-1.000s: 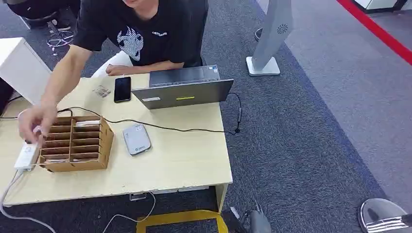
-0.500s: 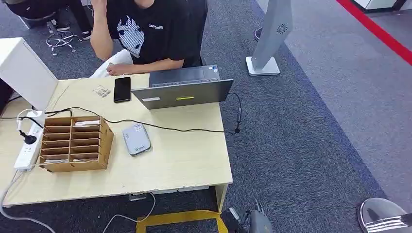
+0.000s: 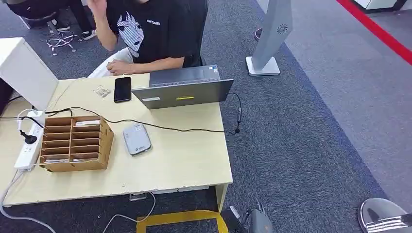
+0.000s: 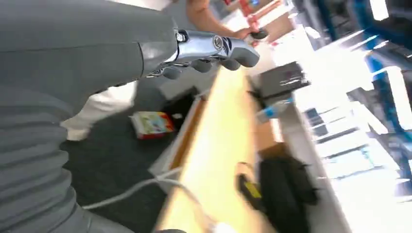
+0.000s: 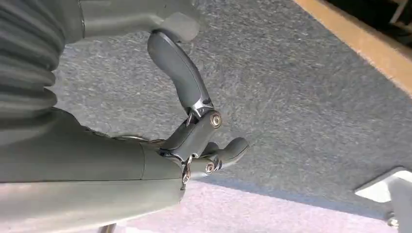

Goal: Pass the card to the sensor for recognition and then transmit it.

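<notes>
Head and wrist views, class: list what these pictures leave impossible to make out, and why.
- Cards in the cardboard organizer: too small in the head view to read.
- Person: cut off by the head view's top edge.
- Desk clutter past the left hand: blurred.
- Right hand: fingers partly hidden behind the thumb.

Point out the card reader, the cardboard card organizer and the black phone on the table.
card reader [image 3: 136, 139], head view, middle of its grey top face.
cardboard card organizer [image 3: 107, 141], head view, its right side wall.
black phone [image 3: 122, 89], head view, centre of its dark screen.

Grey ribbed wrist covers, smooth grey palms — dark fingers [image 5: 228, 150] with silver screwed joints.
</notes>
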Controlling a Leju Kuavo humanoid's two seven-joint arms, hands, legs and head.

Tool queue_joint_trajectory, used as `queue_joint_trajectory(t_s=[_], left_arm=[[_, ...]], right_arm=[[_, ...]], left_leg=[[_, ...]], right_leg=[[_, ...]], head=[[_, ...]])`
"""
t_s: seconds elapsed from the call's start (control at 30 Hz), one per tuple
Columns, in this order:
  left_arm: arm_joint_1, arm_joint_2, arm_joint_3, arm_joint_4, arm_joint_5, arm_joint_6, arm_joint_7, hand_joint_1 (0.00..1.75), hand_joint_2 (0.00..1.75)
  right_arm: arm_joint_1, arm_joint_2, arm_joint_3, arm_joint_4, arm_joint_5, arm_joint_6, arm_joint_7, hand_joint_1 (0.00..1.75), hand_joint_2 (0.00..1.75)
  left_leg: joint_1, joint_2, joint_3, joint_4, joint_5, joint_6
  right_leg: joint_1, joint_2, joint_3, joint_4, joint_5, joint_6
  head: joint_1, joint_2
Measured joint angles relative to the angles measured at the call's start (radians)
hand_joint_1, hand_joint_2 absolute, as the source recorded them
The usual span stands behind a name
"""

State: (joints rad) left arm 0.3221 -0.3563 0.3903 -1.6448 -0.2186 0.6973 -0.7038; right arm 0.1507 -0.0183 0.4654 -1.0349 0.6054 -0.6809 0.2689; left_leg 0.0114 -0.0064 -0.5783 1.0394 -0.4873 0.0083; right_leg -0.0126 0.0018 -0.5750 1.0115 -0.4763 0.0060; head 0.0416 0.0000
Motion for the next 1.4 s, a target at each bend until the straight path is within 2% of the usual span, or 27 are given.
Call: queue_joint_trajectory(t_s=[0.1,0.2,0.33,0.43,0.53,0.7,0.9,1.07,1.2,1.4], left_arm=[[0.000,0.003,-0.054,-0.138,-0.026,0.000,0.000,0.00,1.75],[-0.022,0.031,-0.098,-0.224,-0.045,0.001,0.000,0.00,1.75],[-0.093,0.093,-0.119,-0.261,-0.073,0.001,0.002,0.00,1.75],[-0.166,0.169,-0.124,-0.250,-0.112,-0.004,0.053,0.00,1.75],[-0.246,0.237,-0.126,-0.204,-0.151,-0.026,0.147,0.00,1.75],[-0.389,0.341,-0.126,-0.068,-0.196,-0.107,0.311,0.00,1.75],[-0.561,0.414,-0.159,0.147,-0.332,-0.111,0.410,0.00,1.75],[-0.667,0.430,-0.221,0.281,-0.458,-0.101,0.471,0.00,1.75],[-0.737,0.430,-0.276,0.352,-0.538,-0.102,0.528,0.00,1.75],[-0.827,0.425,-0.350,0.444,-0.590,-0.085,0.537,0.00,1.75]], right_arm=[[-0.014,0.000,0.005,0.002,0.002,0.000,0.044,0.00,1.75],[-0.044,0.002,0.019,0.017,-0.013,0.000,0.070,0.00,1.75],[-0.089,0.013,0.035,0.052,-0.031,0.000,0.084,0.00,1.75],[-0.127,0.026,0.045,0.093,-0.049,0.000,0.082,0.00,1.75],[-0.153,0.039,0.049,0.127,-0.066,0.000,0.072,0.00,1.75],[-0.186,0.060,0.048,0.177,-0.101,0.000,0.055,0.00,1.75],[-0.218,0.084,0.045,0.234,-0.151,0.001,0.015,0.00,1.75],[-0.232,0.095,0.042,0.263,-0.178,0.002,0.002,0.00,1.75],[-0.239,0.101,0.040,0.269,-0.184,0.003,0.014,0.00,1.75],[-0.249,0.106,0.040,0.283,-0.203,0.004,-0.001,0.00,1.75]], left_leg=[[0.000,0.000,0.000,0.000,0.000,0.000],[0.000,0.000,0.000,0.000,0.001,-0.001],[0.000,0.000,0.001,0.000,0.002,-0.002],[0.001,0.000,0.001,0.000,0.003,-0.003],[0.001,0.000,0.001,0.000,0.004,-0.004],[0.001,0.000,0.001,0.000,0.005,-0.005],[0.001,0.000,0.001,0.000,0.006,-0.005],[0.001,0.000,0.000,0.000,0.006,-0.005],[0.001,0.000,0.000,0.000,0.006,-0.005],[0.001,0.000,-0.001,0.000,0.006,-0.005]], right_leg=[[0.000,0.000,0.000,0.000,0.000,0.000],[0.000,0.000,0.000,0.000,0.000,0.000],[0.000,0.000,0.000,0.001,0.001,-0.001],[0.000,0.000,0.000,0.001,0.002,-0.002],[0.000,0.000,0.000,0.002,0.002,-0.003],[0.001,0.000,-0.001,0.002,0.003,-0.003],[0.001,0.000,-0.001,0.002,0.004,-0.003],[0.000,0.000,-0.001,0.002,0.004,-0.003],[0.000,0.000,-0.001,0.002,0.004,-0.003],[0.000,0.001,-0.003,0.002,0.004,-0.004]], head=[[-0.001,0.000],[0.000,0.000],[0.000,0.000],[0.000,0.000],[-0.001,0.000],[0.000,0.000],[0.000,0.000],[0.000,0.000],[0.000,0.000],[0.000,0.000]])
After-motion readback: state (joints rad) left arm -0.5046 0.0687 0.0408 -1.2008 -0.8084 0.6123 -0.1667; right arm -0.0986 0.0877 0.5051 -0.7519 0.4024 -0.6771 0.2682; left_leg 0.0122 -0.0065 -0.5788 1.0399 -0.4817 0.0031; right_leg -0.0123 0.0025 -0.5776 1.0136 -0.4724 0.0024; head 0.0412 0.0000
